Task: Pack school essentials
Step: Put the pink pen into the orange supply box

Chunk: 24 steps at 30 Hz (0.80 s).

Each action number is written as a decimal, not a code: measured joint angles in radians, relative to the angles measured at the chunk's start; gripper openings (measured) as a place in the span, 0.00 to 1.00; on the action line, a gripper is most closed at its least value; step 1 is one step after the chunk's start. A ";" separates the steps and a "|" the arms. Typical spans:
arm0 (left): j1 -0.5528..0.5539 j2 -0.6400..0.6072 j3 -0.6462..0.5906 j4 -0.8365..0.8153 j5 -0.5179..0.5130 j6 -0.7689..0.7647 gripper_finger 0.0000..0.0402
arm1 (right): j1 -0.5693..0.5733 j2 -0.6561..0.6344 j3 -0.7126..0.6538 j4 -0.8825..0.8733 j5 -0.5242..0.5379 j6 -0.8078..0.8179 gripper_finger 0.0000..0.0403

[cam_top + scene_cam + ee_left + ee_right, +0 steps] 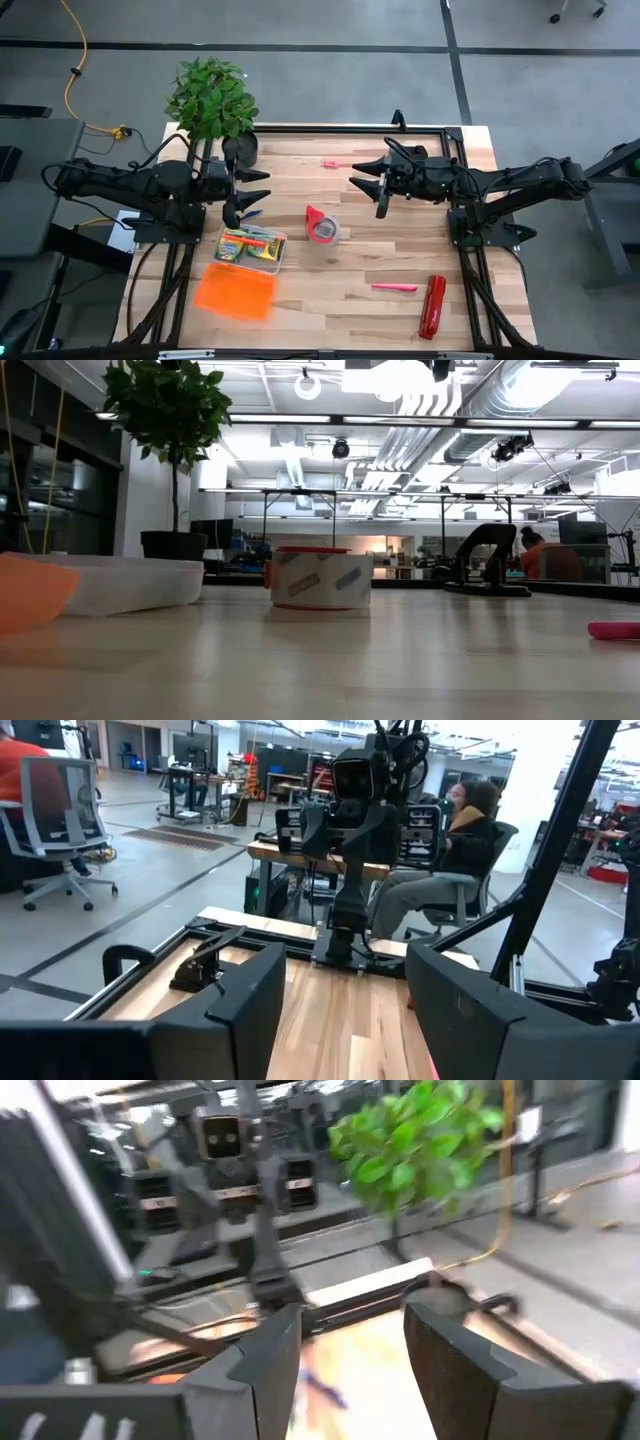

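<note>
Both tools stand released and empty above the worktop [340, 290]: left tool [247, 190], right tool [364, 180]. Pink marker [394, 287] lies near right, beside the red stapler [432, 306]. Judged light, stiff, slippery; grasp mid-barrel. Clear box [250, 248] sits left.

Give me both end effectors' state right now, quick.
Left end effector: open, holding nothing, raised over the wooden table's left side.
Right end effector: open, holding nothing, raised over the table's right side.
</note>
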 joint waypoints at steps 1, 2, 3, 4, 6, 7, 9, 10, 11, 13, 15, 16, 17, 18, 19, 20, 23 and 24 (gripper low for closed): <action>0.000 0.000 0.000 0.000 0.000 0.000 0.49 | 0.004 0.000 0.000 -0.010 -0.029 0.030 0.43; 0.000 0.000 0.000 0.000 0.000 0.000 0.49 | 0.012 -0.001 0.004 -0.048 -0.055 0.058 0.43; 0.000 0.000 0.000 0.000 0.000 0.000 0.49 | 0.026 -0.001 0.017 -0.115 -0.072 0.078 0.43; 0.000 0.000 0.000 0.000 0.000 0.000 0.49 | 0.045 0.002 0.033 -0.199 -0.081 0.099 0.43; 0.000 0.000 0.000 0.000 -0.004 0.000 0.49 | 0.086 0.013 0.065 -0.368 -0.089 0.161 0.43; 0.000 0.000 0.000 -0.001 -0.010 0.000 0.49 | 0.108 0.019 0.075 -0.450 -0.093 0.205 0.43; 0.000 0.000 0.000 -0.001 -0.026 0.000 0.49 | 0.153 0.037 0.083 -0.553 -0.107 0.298 0.43; 0.000 0.000 0.000 -0.002 -0.026 0.001 0.49 | 0.178 0.046 0.083 -0.597 -0.117 0.342 0.43; 0.000 0.000 0.000 -0.002 -0.027 0.009 0.49 | 0.203 0.058 0.083 -0.633 -0.134 0.386 0.43; 0.000 0.000 0.000 -0.001 -0.029 0.028 0.49 | 0.255 0.090 0.083 -0.697 -0.174 0.465 0.43; 0.000 0.000 0.000 -0.001 -0.029 0.038 0.49 | 0.308 0.126 0.083 -0.765 -0.207 0.529 0.43; 0.000 0.000 0.000 -0.001 -0.029 0.038 0.49 | 0.331 0.146 0.083 -0.791 -0.220 0.561 0.43; 0.000 0.000 0.000 -0.001 -0.029 0.037 0.49 | 0.353 0.168 0.084 -0.820 -0.234 0.592 0.43; 0.000 0.000 0.000 -0.001 -0.029 0.037 0.49 | 0.374 0.191 0.084 -0.855 -0.241 0.618 0.43; 0.000 0.000 0.000 -0.001 -0.029 0.037 0.49 | 0.395 0.216 0.084 -0.886 -0.253 0.640 0.43; 0.000 0.000 0.000 -0.001 -0.029 0.037 0.49 | 0.412 0.242 0.084 -0.904 -0.269 0.650 0.43; 0.000 0.000 0.000 -0.001 -0.029 0.039 0.49 | 0.454 0.325 0.084 -0.947 -0.317 0.658 0.43; 0.000 0.000 0.000 -0.001 -0.030 0.043 0.49 | 0.462 0.355 0.084 -0.948 -0.336 0.664 0.43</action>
